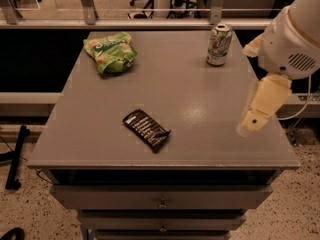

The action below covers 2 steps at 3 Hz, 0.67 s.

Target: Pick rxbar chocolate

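The rxbar chocolate (146,129) is a thin black wrapper bar with rows of white lettering. It lies flat and angled on the grey table top (190,79), near the front edge and a little left of centre. My gripper (253,121) hangs from the white arm at the right, above the table's right side. It is well to the right of the bar and apart from it, holding nothing that I can see.
A green snack bag (110,51) lies at the back left of the table. A white-and-green drink can (219,45) stands at the back right, behind my gripper. Drawers (161,199) sit below the table front. A railing runs behind.
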Each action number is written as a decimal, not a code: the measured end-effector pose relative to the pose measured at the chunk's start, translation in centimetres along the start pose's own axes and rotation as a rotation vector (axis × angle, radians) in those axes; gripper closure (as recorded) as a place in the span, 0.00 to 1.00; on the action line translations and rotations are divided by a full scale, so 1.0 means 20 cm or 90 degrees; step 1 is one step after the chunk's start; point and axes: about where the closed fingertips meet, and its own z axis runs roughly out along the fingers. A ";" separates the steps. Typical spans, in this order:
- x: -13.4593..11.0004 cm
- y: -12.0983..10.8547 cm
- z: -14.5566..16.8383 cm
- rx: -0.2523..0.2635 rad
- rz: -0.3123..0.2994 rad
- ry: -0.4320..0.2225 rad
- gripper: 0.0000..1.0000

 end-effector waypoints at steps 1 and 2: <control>-0.21 0.08 0.15 -0.023 0.002 -0.082 0.00; -0.38 0.13 0.29 -0.033 0.000 -0.158 0.00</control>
